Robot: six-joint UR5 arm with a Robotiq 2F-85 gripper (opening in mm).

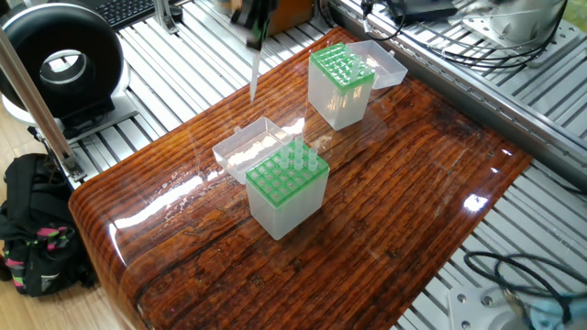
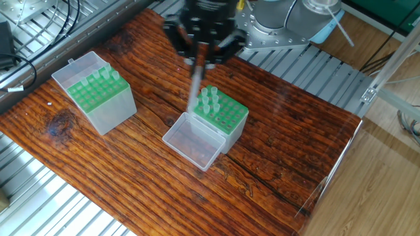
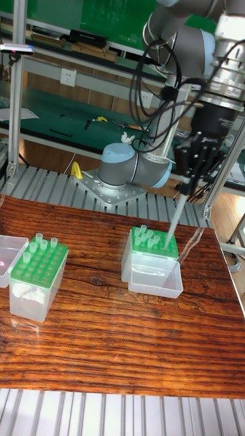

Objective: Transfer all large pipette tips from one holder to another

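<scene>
Jaws pinch 1 pipette tip (image 3: 174, 219) in open air above the wooden table (image 1: 385, 220).

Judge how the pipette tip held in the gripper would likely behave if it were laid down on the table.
The pipette tip is long, slim and tapered, so it would probably roll in a curve. It looks like thin translucent plastic, so likely very light and easily knocked. The table is glossy, so it may slide too.
</scene>
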